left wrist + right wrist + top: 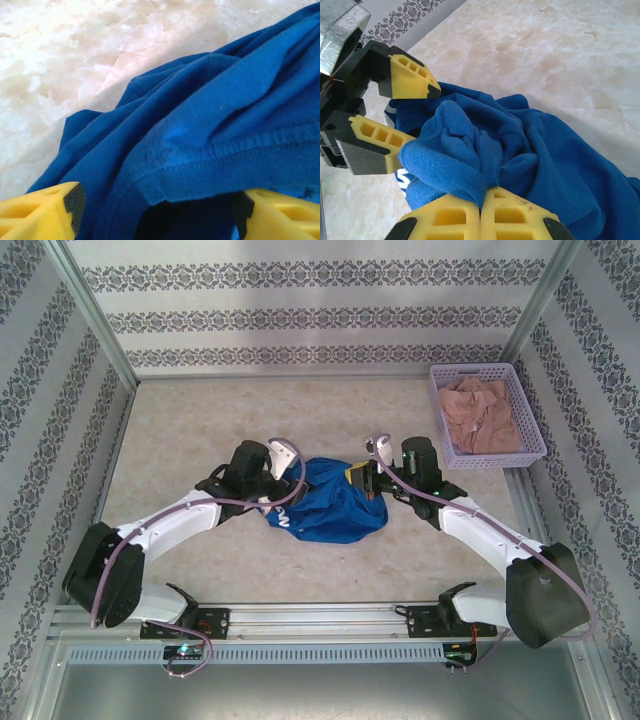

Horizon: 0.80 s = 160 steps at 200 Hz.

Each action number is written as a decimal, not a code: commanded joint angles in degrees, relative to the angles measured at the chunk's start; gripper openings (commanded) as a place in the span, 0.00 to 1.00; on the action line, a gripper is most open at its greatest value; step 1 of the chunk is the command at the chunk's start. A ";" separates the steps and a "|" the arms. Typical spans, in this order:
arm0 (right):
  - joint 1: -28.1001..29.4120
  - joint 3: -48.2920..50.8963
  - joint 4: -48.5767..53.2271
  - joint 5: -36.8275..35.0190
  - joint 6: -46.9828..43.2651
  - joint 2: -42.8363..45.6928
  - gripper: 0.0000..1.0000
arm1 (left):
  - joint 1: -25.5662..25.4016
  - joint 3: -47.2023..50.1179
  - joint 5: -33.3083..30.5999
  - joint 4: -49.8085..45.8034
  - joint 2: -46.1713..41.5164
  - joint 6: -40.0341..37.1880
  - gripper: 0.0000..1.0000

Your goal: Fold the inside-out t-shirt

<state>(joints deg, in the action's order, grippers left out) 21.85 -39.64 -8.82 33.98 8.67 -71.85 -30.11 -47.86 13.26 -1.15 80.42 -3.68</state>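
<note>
Blue inside-out t-shirt (325,502) sits bunched in a heap at the centre of the surface (190,410) in the top view, between my two arms, nowhere near flat. My right tool (480,212) is clenched on a gathered fold of the cloth, bottom centre of its wrist view. I read that as an anchor so the rest can be drawn out. My left tool (157,212) is released, jaws wide, with a hemmed edge lying across the gap but not pinched. I judge it is set there to take a hold on that hem. Folding proper isn't started, the shirt needs spreading first. Basket (520,375) with a pinkish garment (480,415) at upper right, well apart, not part of this job.
</note>
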 commanded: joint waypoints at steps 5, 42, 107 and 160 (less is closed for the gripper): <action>-0.66 -1.76 -0.69 1.44 -0.45 0.28 0.00 | -0.75 -3.07 -0.30 0.45 2.02 -3.44 0.72; -0.75 -2.26 -0.42 1.19 -0.71 0.18 0.00 | -0.80 -5.54 3.22 1.95 4.00 -2.65 0.36; -0.75 -11.80 10.86 -14.18 1.66 -3.69 0.13 | -0.57 -9.74 4.04 0.70 0.88 9.31 0.00; 4.14 -22.21 28.65 -37.18 -5.59 -3.11 0.49 | -0.65 -12.53 2.19 -6.07 -5.30 23.82 0.00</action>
<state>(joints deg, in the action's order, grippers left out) 22.92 -59.61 11.75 9.04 7.62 -77.56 -30.33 -57.49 16.64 -2.52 77.62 11.25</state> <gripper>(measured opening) 0.444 0.051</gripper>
